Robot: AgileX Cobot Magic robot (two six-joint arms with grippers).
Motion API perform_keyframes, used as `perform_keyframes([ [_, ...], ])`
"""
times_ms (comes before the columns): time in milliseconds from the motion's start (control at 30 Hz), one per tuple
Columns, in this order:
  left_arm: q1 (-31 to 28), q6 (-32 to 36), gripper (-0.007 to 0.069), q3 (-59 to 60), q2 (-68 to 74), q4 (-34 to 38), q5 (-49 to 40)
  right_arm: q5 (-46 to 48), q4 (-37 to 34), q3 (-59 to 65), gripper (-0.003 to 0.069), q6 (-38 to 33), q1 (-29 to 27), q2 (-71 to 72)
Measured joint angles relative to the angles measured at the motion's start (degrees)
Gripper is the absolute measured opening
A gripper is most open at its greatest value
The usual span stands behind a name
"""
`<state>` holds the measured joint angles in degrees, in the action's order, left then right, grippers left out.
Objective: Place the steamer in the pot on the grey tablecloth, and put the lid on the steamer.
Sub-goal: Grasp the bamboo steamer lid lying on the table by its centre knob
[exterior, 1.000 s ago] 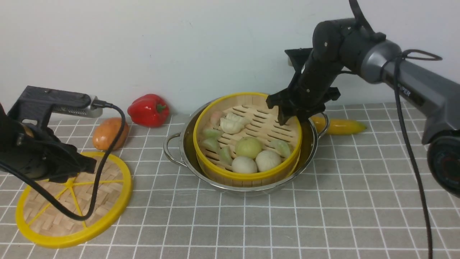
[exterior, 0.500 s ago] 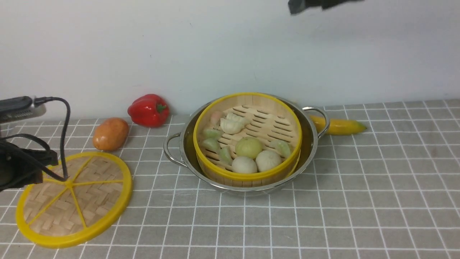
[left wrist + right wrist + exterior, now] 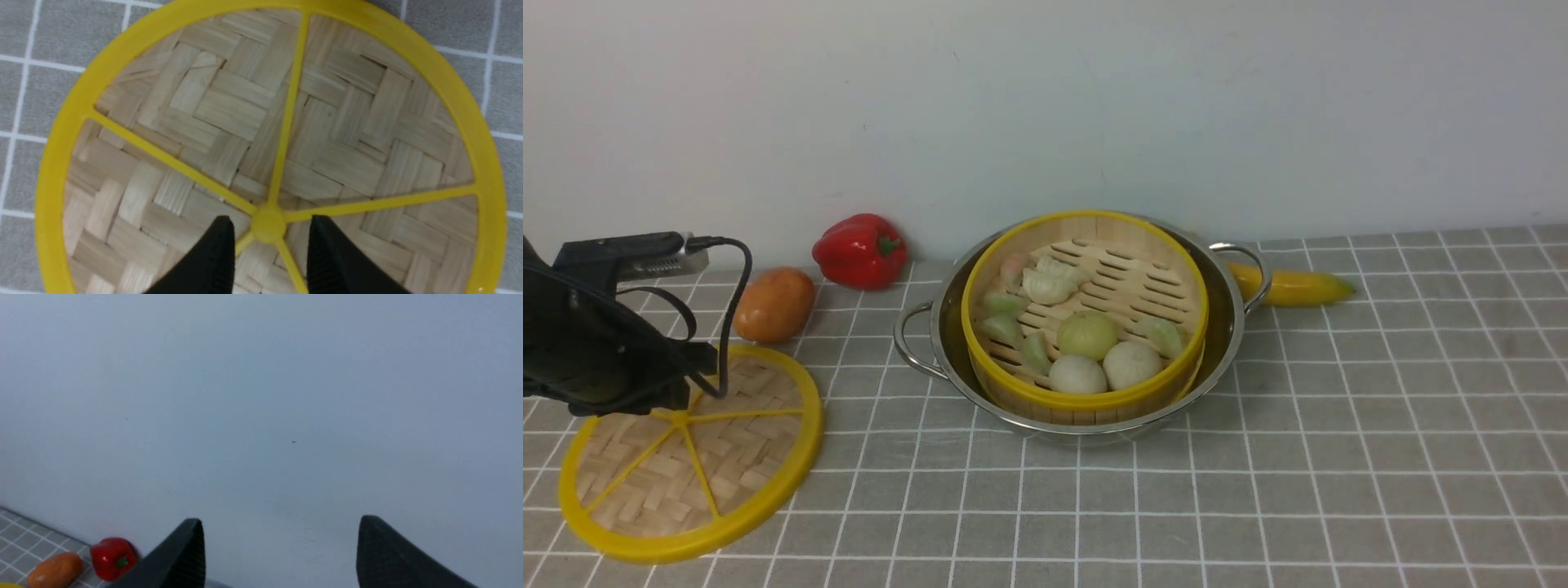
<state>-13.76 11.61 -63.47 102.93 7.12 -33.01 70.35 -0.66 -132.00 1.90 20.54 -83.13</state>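
The steamer [image 3: 1127, 278], holding several dumplings and buns, sits inside the pot [image 3: 1227, 327] on the grey tablecloth [image 3: 1339, 457]. The lid [image 3: 694, 465] lies flat on the cloth at the front left. My left gripper [image 3: 682, 398] hovers low over the lid. In the left wrist view the lid [image 3: 229, 110] fills the frame, and my left gripper [image 3: 271, 222] is open, with one finger on each side of the yellow hub. My right gripper [image 3: 281, 520] is open and empty, raised and facing the wall. It is out of the front view.
A red pepper [image 3: 859, 249] and a potato [image 3: 774, 304] lie by the wall behind the lid. A banana [image 3: 1294, 286] lies behind the pot's right handle. The pepper [image 3: 112, 557] and potato [image 3: 53, 571] also show in the right wrist view.
My right arm has let go of the steamer's rim and risen out of the front view. My left arm drew back left, then returned over the lid's hub.
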Motion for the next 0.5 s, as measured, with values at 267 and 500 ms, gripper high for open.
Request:
perform_keyframes([
  [267, 0.00, 0.00, 0.0227, -0.12, 3.83, 0.00, 0.86, 0.10, 1.88, 0.09, 0.0489, -0.05, 0.00, 3.33],
  [500, 0.00, -0.29, 0.0116, -3.25, 3.97, -0.60, -2.64, 0.19, 2.87, 0.25, 0.0489, -0.05, 0.00, 3.22],
])
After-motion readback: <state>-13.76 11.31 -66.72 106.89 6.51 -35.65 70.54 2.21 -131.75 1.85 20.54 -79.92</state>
